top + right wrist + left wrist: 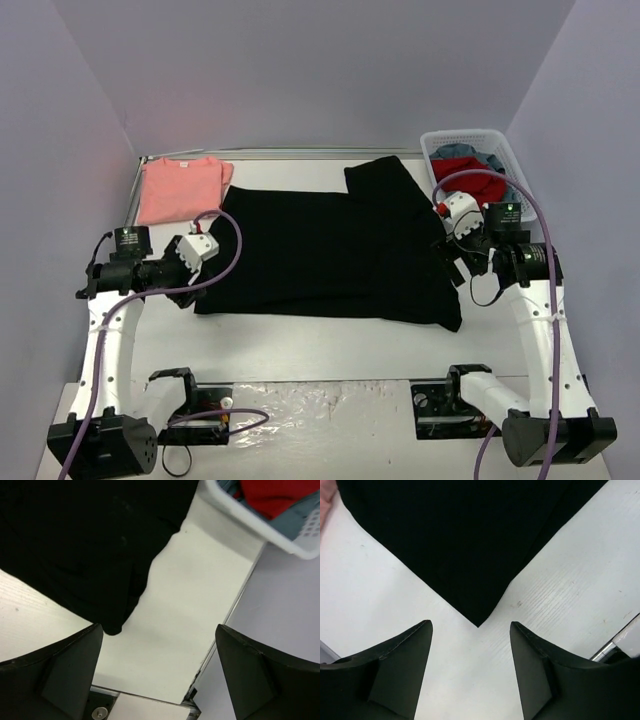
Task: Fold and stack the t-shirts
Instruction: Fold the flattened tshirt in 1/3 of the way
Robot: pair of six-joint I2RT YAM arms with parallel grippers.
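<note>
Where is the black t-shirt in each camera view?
Top external: the black t-shirt lies spread across the middle of the table.
Left wrist: the black t-shirt fills the upper part, one corner pointing down.
Right wrist: the black t-shirt fills the upper left.
Shared landmark: the white table under it in every view.

We saw a white table (300, 345) closed in by three lilac-grey walls: back wall (320, 70), left wall (50, 150), right wall (595, 110). A metal strip (290, 154) ran along its far edge. A white basket (465, 134) stood at its far right corner. The light was soft and even.
</note>
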